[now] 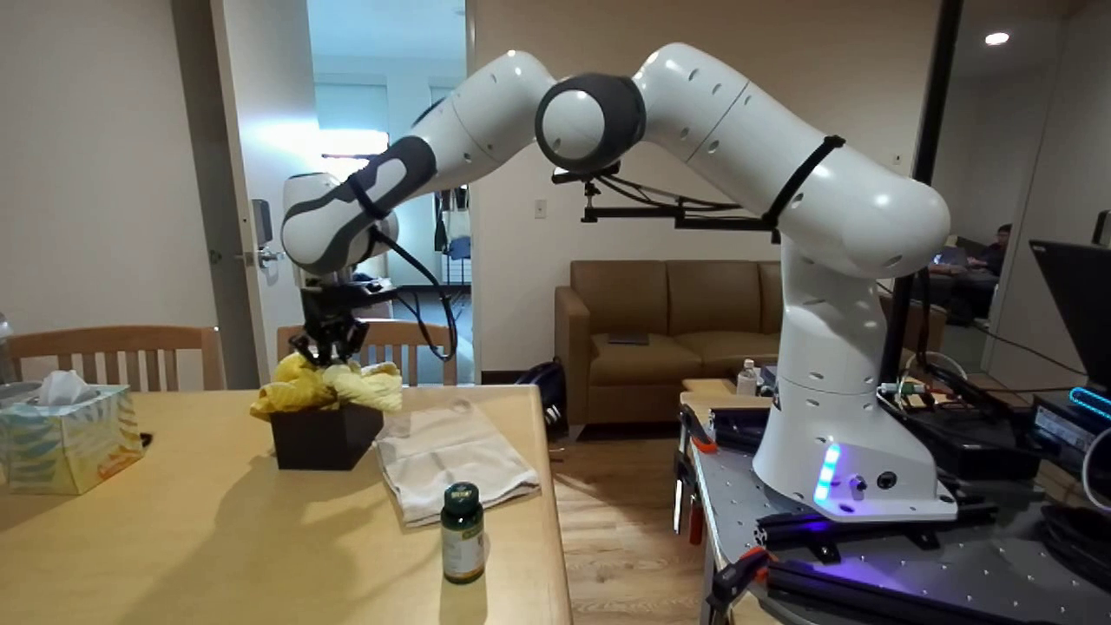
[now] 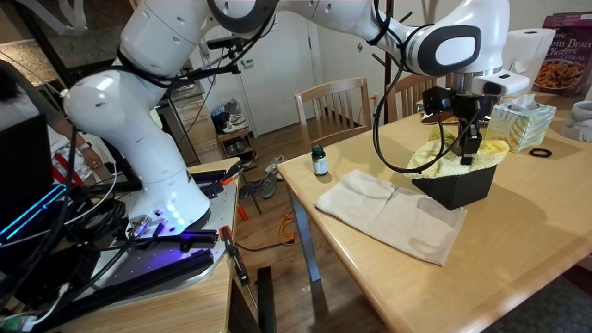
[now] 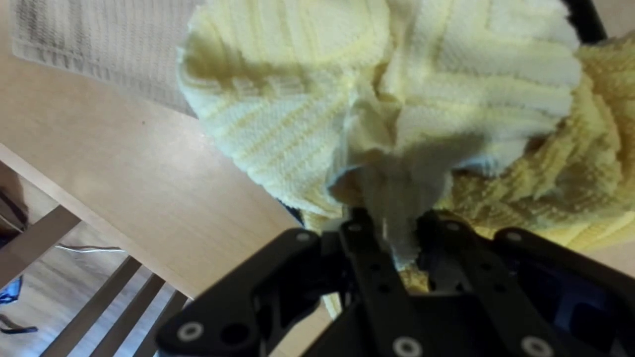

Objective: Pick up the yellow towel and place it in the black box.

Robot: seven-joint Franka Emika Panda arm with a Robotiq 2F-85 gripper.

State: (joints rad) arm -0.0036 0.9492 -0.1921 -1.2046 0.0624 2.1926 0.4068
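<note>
Yellow towel [image 1: 363, 387]: bunched over the top of the black box [image 1: 314, 439], edges hanging past its rim, pale and golden parts showing, whether one cloth or two unclear
Gripper [image 3: 395, 220]: fingers [image 3: 365, 244] close together, a raised pale fold of the towel pinched between them
Beige cloth [image 2: 393, 212]: flat on the wooden table [image 2: 518, 263], just beside the box
Pill bottle [image 2: 319, 162]: green, upright near the table's edge
Tissue box [image 1: 74, 443]: white tissue [image 1: 66, 388] rising from its top

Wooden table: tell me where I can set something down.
The table is bare between the black ring and the black box, and between the tissue box and the green bottle. It is crowded around the black box: yellow towel over its rim, pincer above, pale cloth alongside.
</note>
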